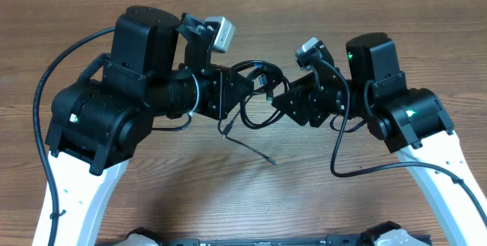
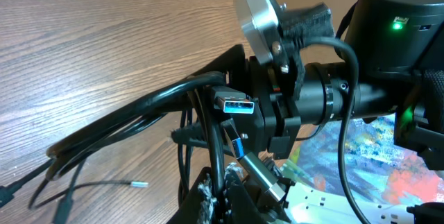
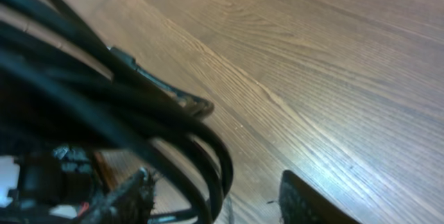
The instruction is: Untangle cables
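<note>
Honestly, barely started: the cables [image 2: 146,109] are one bunched tangle in the middle, left gripper [image 2: 216,191] pinched on them, right gripper [image 3: 218,197] spread apart around some strands, one loose end trailing nearer.

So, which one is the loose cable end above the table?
The left tool and right tool meet at the cable bundle. Nearer the robot, one thin strand hangs alone above the table; unlike the rest, it runs straight to a silvery tip.
</note>
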Controlling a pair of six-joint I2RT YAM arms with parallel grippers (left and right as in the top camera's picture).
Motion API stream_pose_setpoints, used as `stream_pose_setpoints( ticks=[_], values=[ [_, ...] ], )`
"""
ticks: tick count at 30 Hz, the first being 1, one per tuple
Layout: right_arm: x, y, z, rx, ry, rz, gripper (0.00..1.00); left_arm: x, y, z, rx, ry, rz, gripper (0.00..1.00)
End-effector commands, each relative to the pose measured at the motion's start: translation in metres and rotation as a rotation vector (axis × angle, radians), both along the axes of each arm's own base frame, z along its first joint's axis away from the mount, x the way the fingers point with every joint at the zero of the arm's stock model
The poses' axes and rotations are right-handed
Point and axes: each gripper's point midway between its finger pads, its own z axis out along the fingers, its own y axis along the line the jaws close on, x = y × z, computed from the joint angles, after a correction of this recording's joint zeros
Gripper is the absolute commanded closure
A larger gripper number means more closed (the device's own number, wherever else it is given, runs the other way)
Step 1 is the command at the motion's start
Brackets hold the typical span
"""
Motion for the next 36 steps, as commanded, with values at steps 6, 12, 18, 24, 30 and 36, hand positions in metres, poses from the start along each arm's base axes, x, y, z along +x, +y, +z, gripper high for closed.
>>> stream_pose_setpoints(
  ticks=[6,12,18,24,30,36],
  values=[
    [0.004,0.001,0.003,0.022,0.012,-0.033,0.51,-0.008,-0.001,0.02,-0.038,-0.058,-0.03,0.96],
    [0.004,0.001,0.003,0.022,0.013,-0.033,0.64,-0.01,-0.003,0.03,-0.067,-0.089,-0.045,0.96],
    [0.004,0.001,0.003,0.031,0.031,-0.048,0.96,-0.014,-0.001,0.045,-0.095,-0.127,-0.04,0.96],
    [0.017,-0.013,-0.005,-0.033,0.023,-0.157,0.96,-0.012,0.01,0.039,-0.057,-0.12,0.012,0.96],
    [0.048,-0.066,-0.02,-0.187,0.025,-0.535,0.96,-0.012,0.029,0.039,-0.045,-0.109,0.073,0.96],
    [0.059,-0.099,-0.021,-0.2,0.048,-0.812,0.96,-0.013,0.042,0.044,-0.048,-0.129,0.111,0.96]
  ],
)
